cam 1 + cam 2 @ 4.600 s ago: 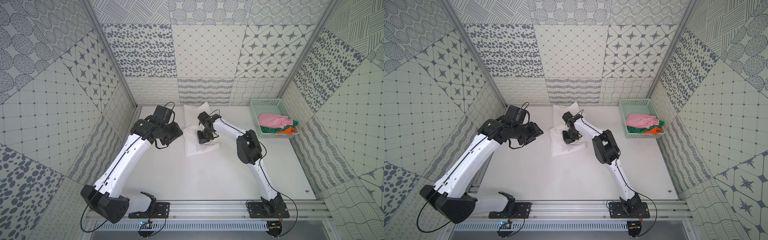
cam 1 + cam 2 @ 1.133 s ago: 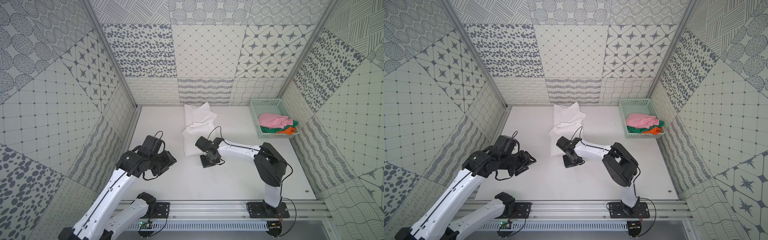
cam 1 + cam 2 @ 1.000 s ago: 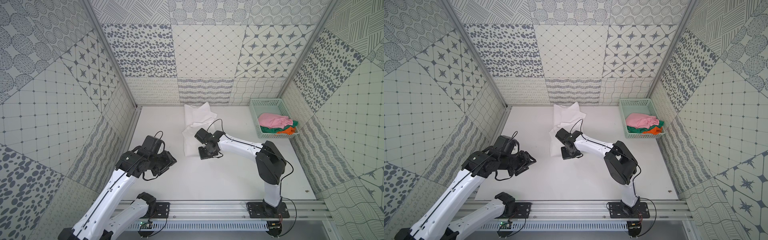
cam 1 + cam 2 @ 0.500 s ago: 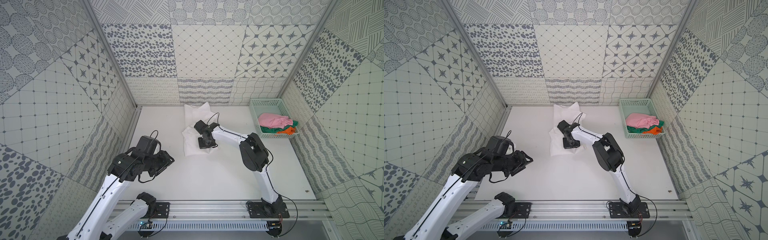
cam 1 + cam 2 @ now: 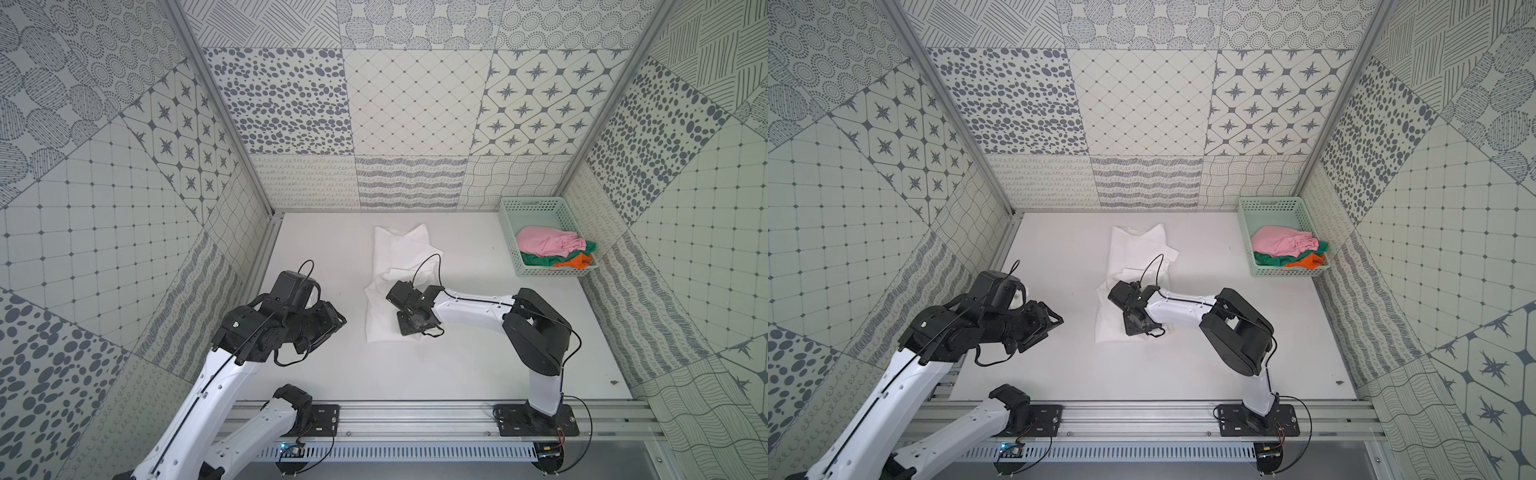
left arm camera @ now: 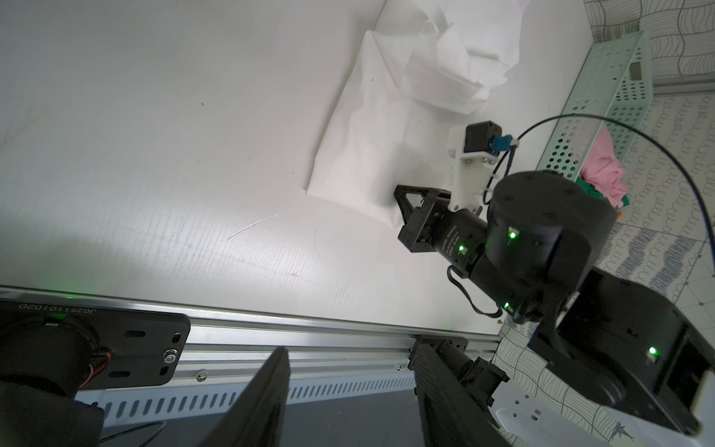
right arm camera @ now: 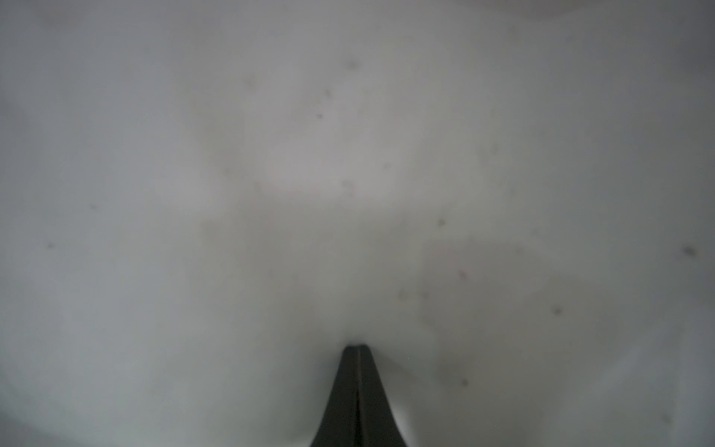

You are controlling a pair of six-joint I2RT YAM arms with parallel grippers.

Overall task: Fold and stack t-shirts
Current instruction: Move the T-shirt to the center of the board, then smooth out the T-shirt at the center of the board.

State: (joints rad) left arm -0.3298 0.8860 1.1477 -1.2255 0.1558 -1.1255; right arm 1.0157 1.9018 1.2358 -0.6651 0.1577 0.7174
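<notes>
1. In both top views, the white t-shirt (image 5: 384,320) is lying lengthwise mid-table, half folded, with its far end rumpled. The right gripper (image 5: 411,326) is bearing down on the shirt's near part, clenched. The left gripper (image 5: 326,332) is hanging well off to the side, holding nothing. To me this looks like flattening before the next fold.
2. In a top view, the pink t-shirt (image 5: 1281,243), green t-shirt (image 5: 1271,259) and orange t-shirt (image 5: 1308,262) are sitting heaped in the basket (image 5: 1283,203) at the table's (image 5: 1183,374) far right corner, not yet folded.
3. From the left wrist, the left gripper (image 6: 356,398) is showing its jaws standing apart with nothing between them. The right gripper (image 6: 406,205) is pressing close to the near edge of the white t-shirt (image 6: 367,135). I'd be keeping that pressure light and stroking away from the edge, so the hem isn't rolling under. The idle arm could be pinning the crumpled far end.
4. From the right wrist, blurred white t-shirt (image 7: 348,174) is filling everything. The right gripper (image 7: 356,348) is touching it with closed tips, making a small dimple. I'm seeing no cloth caught between them, so any drag should be going slowly, or the layers will be bunching.
</notes>
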